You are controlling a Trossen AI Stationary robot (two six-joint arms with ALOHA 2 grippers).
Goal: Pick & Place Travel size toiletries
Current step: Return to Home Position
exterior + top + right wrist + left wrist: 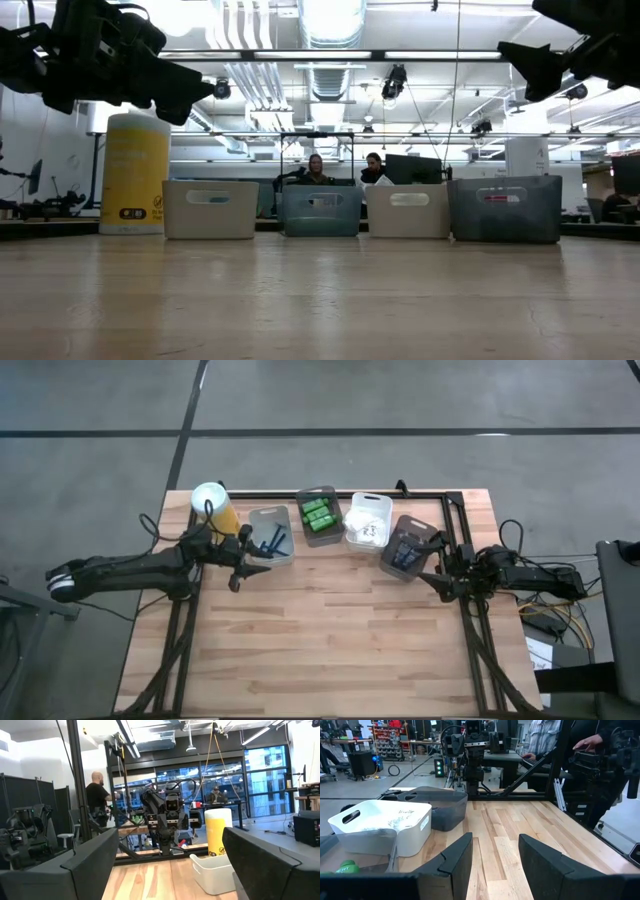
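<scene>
Fingers (454, 862) spread, left and right, over table (330, 650)

Robotics lab or workshop: exposed ceiling ducts (330, 80), strip lights (300, 55), people (315, 168) at far monitor (413, 168), parts shelves (390, 735), concrete floor (100, 420).

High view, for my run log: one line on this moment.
left gripper: open, empty, beside razor bin | right gripper: open, empty, beside dark bin | green tubes: binned
</scene>
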